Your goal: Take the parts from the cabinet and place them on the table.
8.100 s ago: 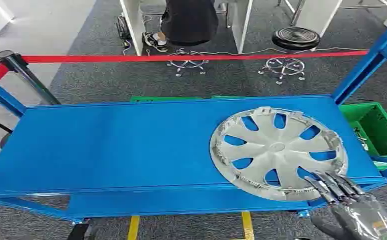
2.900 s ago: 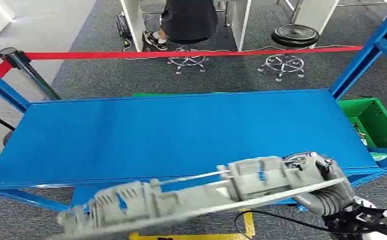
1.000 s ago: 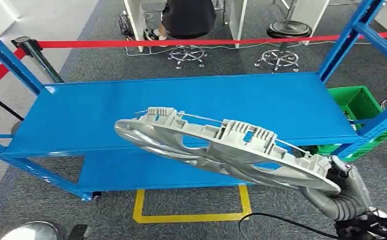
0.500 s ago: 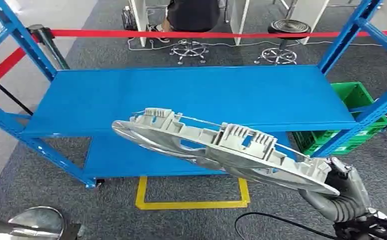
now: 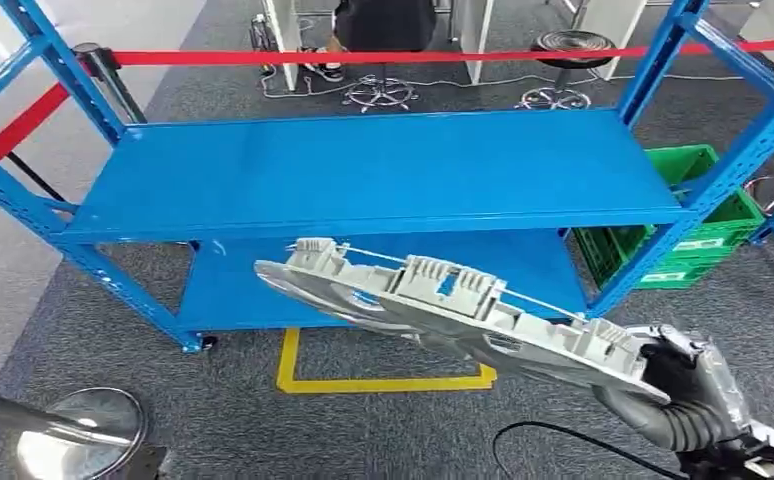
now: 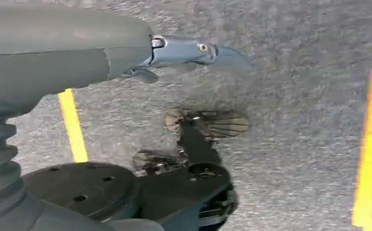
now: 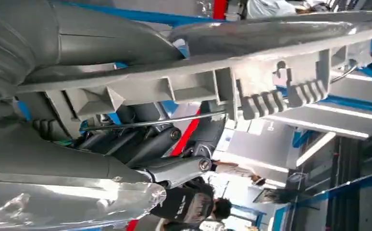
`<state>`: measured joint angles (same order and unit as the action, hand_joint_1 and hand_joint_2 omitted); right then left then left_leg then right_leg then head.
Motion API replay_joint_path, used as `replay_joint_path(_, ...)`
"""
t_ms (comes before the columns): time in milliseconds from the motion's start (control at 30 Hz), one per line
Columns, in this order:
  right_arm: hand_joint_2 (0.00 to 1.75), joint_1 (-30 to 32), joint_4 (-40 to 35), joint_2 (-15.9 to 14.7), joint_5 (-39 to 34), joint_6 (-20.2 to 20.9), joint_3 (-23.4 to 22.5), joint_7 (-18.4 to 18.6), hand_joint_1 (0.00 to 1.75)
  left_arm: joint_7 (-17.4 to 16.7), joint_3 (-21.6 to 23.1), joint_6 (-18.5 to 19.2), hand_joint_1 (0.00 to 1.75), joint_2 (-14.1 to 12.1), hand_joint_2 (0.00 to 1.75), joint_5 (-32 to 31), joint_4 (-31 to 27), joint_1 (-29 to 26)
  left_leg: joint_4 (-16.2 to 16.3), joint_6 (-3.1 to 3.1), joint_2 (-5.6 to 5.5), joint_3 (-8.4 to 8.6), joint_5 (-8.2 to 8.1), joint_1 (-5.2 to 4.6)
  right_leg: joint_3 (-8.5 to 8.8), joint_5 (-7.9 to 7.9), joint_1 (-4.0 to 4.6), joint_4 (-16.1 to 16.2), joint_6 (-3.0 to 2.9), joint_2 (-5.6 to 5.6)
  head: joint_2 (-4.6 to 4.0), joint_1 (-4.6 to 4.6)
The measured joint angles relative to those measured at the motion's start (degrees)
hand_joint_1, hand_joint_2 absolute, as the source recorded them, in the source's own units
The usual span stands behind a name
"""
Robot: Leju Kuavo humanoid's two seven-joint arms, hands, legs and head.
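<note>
Hubcap off the rack, held by 1 edge

Right hand grips only its rim, the disc cantilevered above the floor, near the shelf edge; a turn could twist it loose. Left hand hangs, holding nothing; its fingers mostly hidden.

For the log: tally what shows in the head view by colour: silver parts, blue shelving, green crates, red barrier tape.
Silver hubcap, held by the right hand: 1
Blue shelving units: 2
Green crates: 2
Red barrier tape: 1
Total: 6
</note>
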<state>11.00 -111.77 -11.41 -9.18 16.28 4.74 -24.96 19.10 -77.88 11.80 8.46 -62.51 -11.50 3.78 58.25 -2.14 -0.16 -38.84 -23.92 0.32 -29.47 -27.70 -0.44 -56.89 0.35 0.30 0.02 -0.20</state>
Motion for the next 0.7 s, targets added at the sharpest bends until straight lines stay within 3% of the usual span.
replay_joint_path(67,1.75,0.0,0.0,0.0,0.0,0.0,0.0,-0.2,1.75,0.0,0.0,0.0,0.00,0.1,1.75,-0.3,0.0,0.1,9.0,-0.44,0.02,-2.33,-7.25,0.07,-1.84,1.80,0.04,-0.1,-0.17,0.03,0.00,-0.13)
replay_joint_path(100,1.75,0.0,0.0,0.0,0.0,0.0,0.0,-0.2,1.75,0.0,0.0,0.0,0.00,0.1,1.75,-0.3,0.0,0.2,13.3,-0.53,0.01,-3.10,-8.94,0.06,-2.91,2.55,0.10,-0.2,-0.16,0.01,0.00,-0.13)
replay_joint_path(133,1.75,0.1,0.0,0.0,0.2,0.1,0.0,-0.2,1.75,0.0,0.0,0.0,0.00,0.0,1.75,-0.3,0.0,0.2,15.8,-0.51,0.01,-2.97,-8.74,0.06,-3.94,3.27,0.13,-0.2,-0.04,-0.02,0.00,-0.13)
replay_joint_path(167,1.75,0.2,0.0,0.0,0.3,0.1,0.0,-0.2,1.75,0.0,0.0,0.0,0.00,0.0,1.75,-0.3,0.0,0.2,15.7,-0.45,0.01,-1.76,-7.15,0.05,-4.88,3.94,0.13,-0.3,0.09,-0.07,0.00,-0.11)
replay_joint_path(200,1.75,0.2,0.0,0.0,0.3,0.1,0.0,-0.2,1.75,0.0,0.0,0.0,0.00,0.0,1.75,-0.3,0.0,0.2,13.9,-0.34,0.01,0.32,-5.07,0.05,-5.79,4.59,0.14,-0.3,0.21,-0.07,0.00,-0.13)
replay_joint_path(233,1.75,0.2,0.0,0.0,0.3,0.2,0.0,-0.3,1.75,0.0,0.0,0.0,0.00,-0.1,1.75,-0.3,0.0,0.2,10.1,-0.16,0.01,3.52,-3.26,0.05,-6.70,5.32,0.12,-0.4,0.31,-0.07,0.00,-0.11)
replay_joint_path(267,1.75,0.2,0.0,0.0,0.5,0.2,0.0,-0.4,1.75,0.0,0.0,0.0,0.00,-0.1,1.75,-0.3,0.0,0.3,4.7,0.11,0.01,7.90,-3.23,0.05,-7.35,6.05,0.12,-0.4,0.53,0.00,0.00,-0.15)
replay_joint_path(300,1.75,0.2,-0.1,0.0,0.5,0.3,0.0,-0.4,1.75,0.0,0.0,0.0,0.00,-0.1,1.75,-0.3,0.0,0.5,-0.8,0.36,-0.01,12.85,-4.79,-0.12,-7.76,6.49,0.42,-0.6,0.87,0.03,0.00,-0.18)
replay_joint_path(333,1.75,0.1,-0.2,0.0,0.6,0.3,0.0,-0.5,1.75,-0.1,0.0,-0.3,0.00,-0.1,1.75,-0.3,0.0,0.7,-4.8,0.79,-0.04,14.59,-6.27,-0.15,-8.12,7.14,0.44,-0.8,1.18,-0.05,0.00,-0.13)
replay_joint_path(433,1.75,0.2,-0.2,0.2,0.3,0.4,0.0,-0.6,1.75,-1.2,0.0,-0.9,0.00,-0.1,1.75,-0.3,0.0,0.5,-4.3,1.85,-0.02,12.84,-4.89,-0.53,-8.35,9.36,0.12,0.2,2.34,-0.12,0.00,0.02)
replay_joint_path(467,1.75,0.2,-0.2,0.2,0.2,0.4,0.0,-0.7,1.75,-1.3,0.0,-0.9,0.00,0.0,1.75,-0.3,0.0,0.4,-4.4,2.34,0.29,12.23,-4.12,-0.17,-8.77,8.64,-0.09,-0.1,2.58,-0.06,0.00,-0.18)
replay_joint_path(500,1.75,0.2,-0.2,0.3,0.1,0.5,0.0,-0.8,1.75,-1.4,0.0,-0.9,0.00,-0.2,1.75,-0.3,0.0,0.4,-4.4,2.67,0.34,11.55,-3.39,-0.23,-9.85,5.52,-0.07,-1.5,2.87,-0.18,0.00,0.10)
replay_joint_path(533,1.75,0.2,-0.2,0.3,0.1,0.5,0.0,-0.8,1.75,-1.4,0.0,-0.9,0.00,-0.3,1.75,-0.3,0.0,0.4,-4.4,2.99,0.42,10.78,-2.73,-0.23,-10.66,1.65,-0.15,-4.9,3.00,-0.16,0.00,0.28)
replay_joint_path(567,1.75,0.2,-0.1,0.3,0.1,0.5,0.0,-0.8,1.75,-1.4,0.0,-0.9,0.00,-0.4,1.75,-0.3,0.0,0.4,-4.3,3.06,0.42,9.87,-1.99,-0.25,-11.76,-1.88,-0.14,-9.8,3.21,-0.16,0.00,0.33)
replay_joint_path(600,1.75,0.2,-0.1,0.3,0.1,0.5,0.0,-0.8,1.75,-1.4,-0.1,-0.9,0.00,-0.4,1.75,-0.3,0.0,0.4,-4.3,3.10,0.42,8.90,-1.19,-0.33,-12.69,-4.33,-0.13,-14.8,3.32,-0.14,0.00,0.33)
replay_joint_path(633,1.75,0.2,-0.1,0.3,0.1,0.5,0.0,-0.9,1.75,-1.4,-0.1,-0.8,0.00,-0.4,1.75,-0.3,0.0,0.4,-4.2,3.10,0.42,7.91,-0.44,-0.37,-12.93,-4.89,-0.13,-18.3,3.39,-0.14,0.00,0.31)
replay_joint_path(667,1.75,0.2,-0.1,0.3,0.0,0.5,0.0,-0.9,1.75,-1.4,-0.1,-0.8,0.00,-0.4,1.75,-0.3,0.0,0.4,-4.2,3.00,0.43,6.99,0.26,-0.39,-12.11,-3.60,-0.13,-19.1,3.37,-0.14,0.00,0.31)
replay_joint_path(700,1.75,0.2,-0.1,0.3,-0.1,0.6,0.0,-0.9,1.75,-1.4,-0.1,-0.8,0.00,-0.4,1.75,-0.3,0.0,0.3,-4.1,2.88,0.43,6.08,0.90,-0.38,-10.25,-1.36,-0.13,-17.9,3.32,-0.14,0.00,0.33)
